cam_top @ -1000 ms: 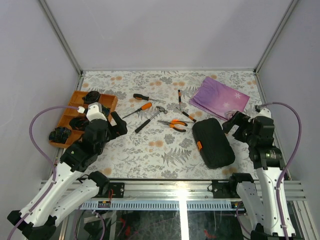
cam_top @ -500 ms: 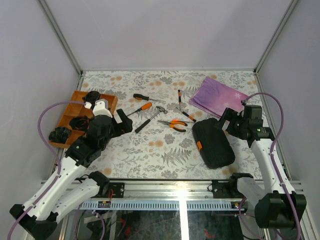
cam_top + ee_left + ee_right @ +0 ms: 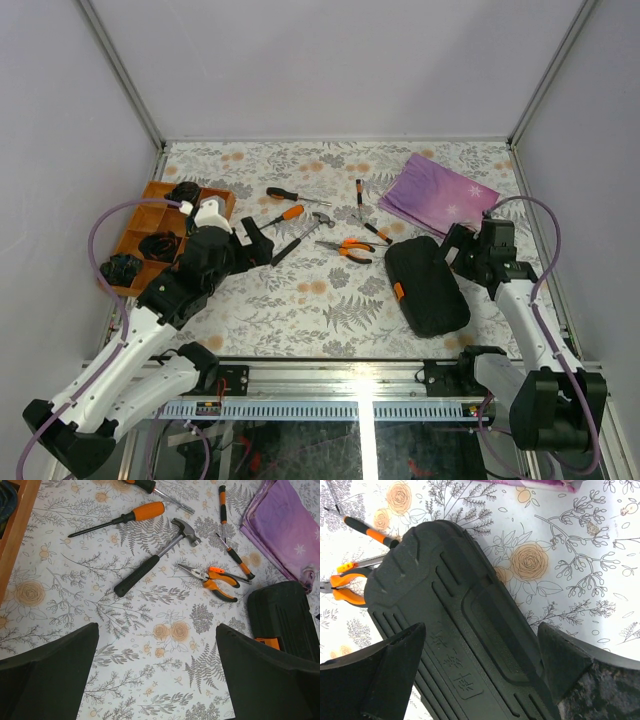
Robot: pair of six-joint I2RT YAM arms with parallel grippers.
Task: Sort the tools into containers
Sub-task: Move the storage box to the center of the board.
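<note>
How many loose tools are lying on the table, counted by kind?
Screwdrivers: 4
Hammer: 1
Pliers: 1
Other: 1
Total: 7

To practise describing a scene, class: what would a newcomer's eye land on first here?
A closed black tool case lies right of centre on the floral table. Left of it lie scattered tools, among them a hammer and orange-handled pliers. A purple cloth sits at the back right, an orange tray at the left edge.
</note>
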